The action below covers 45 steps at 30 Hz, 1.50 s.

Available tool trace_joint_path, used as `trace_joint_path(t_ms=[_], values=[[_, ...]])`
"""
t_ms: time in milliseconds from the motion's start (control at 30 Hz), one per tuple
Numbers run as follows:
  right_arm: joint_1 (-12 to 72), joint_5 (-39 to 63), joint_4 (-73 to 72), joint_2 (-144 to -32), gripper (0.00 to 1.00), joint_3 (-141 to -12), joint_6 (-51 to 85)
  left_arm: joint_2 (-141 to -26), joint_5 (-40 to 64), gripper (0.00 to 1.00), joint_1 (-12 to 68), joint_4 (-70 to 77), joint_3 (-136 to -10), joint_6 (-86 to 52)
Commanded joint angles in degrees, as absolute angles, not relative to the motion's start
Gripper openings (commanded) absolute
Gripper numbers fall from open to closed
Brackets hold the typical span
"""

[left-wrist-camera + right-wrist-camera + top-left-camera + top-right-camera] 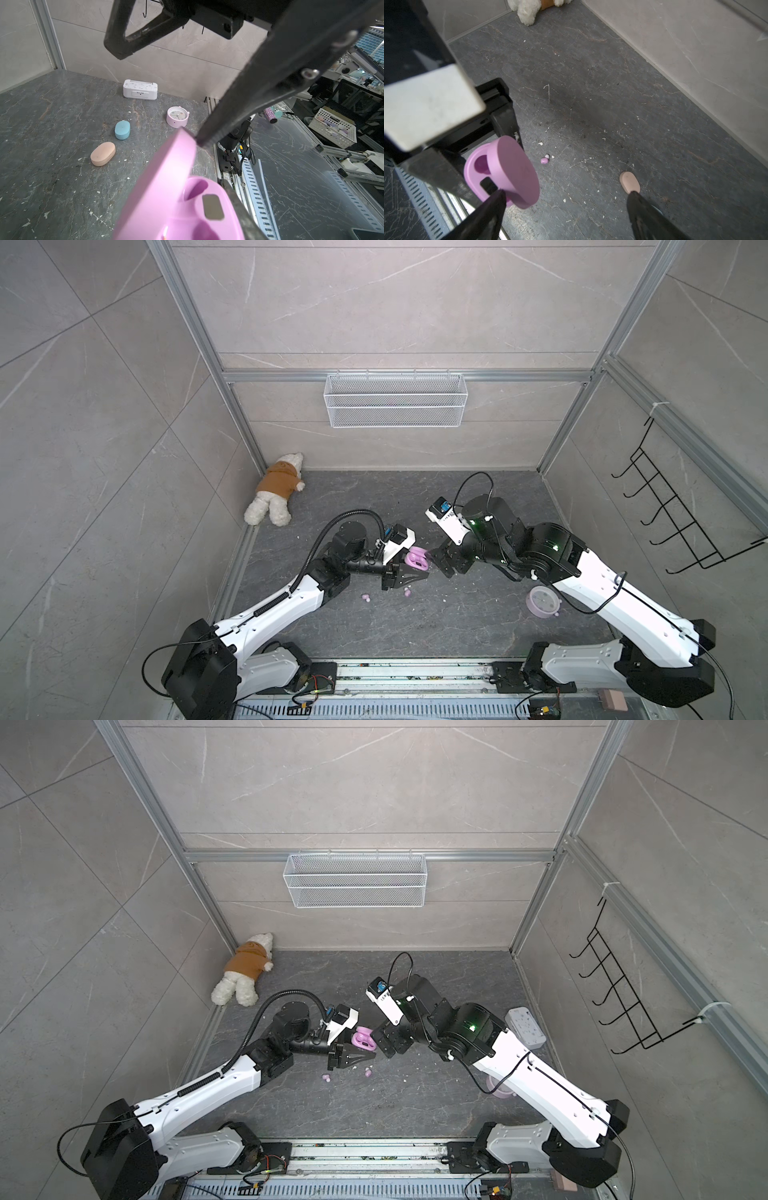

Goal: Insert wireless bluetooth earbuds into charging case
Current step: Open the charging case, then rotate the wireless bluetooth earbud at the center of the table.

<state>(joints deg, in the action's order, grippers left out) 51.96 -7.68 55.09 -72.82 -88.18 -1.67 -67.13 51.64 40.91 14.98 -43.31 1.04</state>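
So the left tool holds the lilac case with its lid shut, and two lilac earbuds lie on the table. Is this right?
Not quite. The lid of the lilac case stands open, as the left wrist view shows. The left tool does hold the case, and the two lilac earbuds do lie on the table.

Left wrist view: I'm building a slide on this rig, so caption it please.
Open lilac case up close, the open right gripper at its lid; peach case, blue case and clock behind.

Lilac charging case (166, 197) partly outside the left wrist view
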Motion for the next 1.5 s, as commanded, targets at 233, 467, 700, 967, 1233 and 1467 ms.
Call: trace_joint_path(t_ms=[233,467,700,967,1233,1467], values=[[50.73,-9.46,56.42,-74.61,0.93,-90.71,-0.20,-63.71,54.35,0.24,41.24,15.43,-45.70,3.53],[50.20,-1.18,57.53,-72.61,0.98,-90.27,1.96,-62.85,47.59,0.22,39.66,20.25,-41.66,3.30],[49.26,6.08,55.56,-69.01,1.00,-83.56,14.78,-60.73,40.84,0.22,35.69,22.21,-39.47,3.59],[49.15,7.14,44.00,-64.82,0.99,-66.04,31.25,-56.64,37.27,0.21,30.65,20.10,-37.88,4.29],[51.24,5.97,28.52,-77.19,0.91,-54.51,39.89,-54.23,36.20,0.21,28.36,17.30,-38.31,5.67],[52.47,4.51,20.94,-87.05,0.81,-53.24,46.46,-54.79,36.86,0.20,22.48,17.66,-39.11,5.93]])
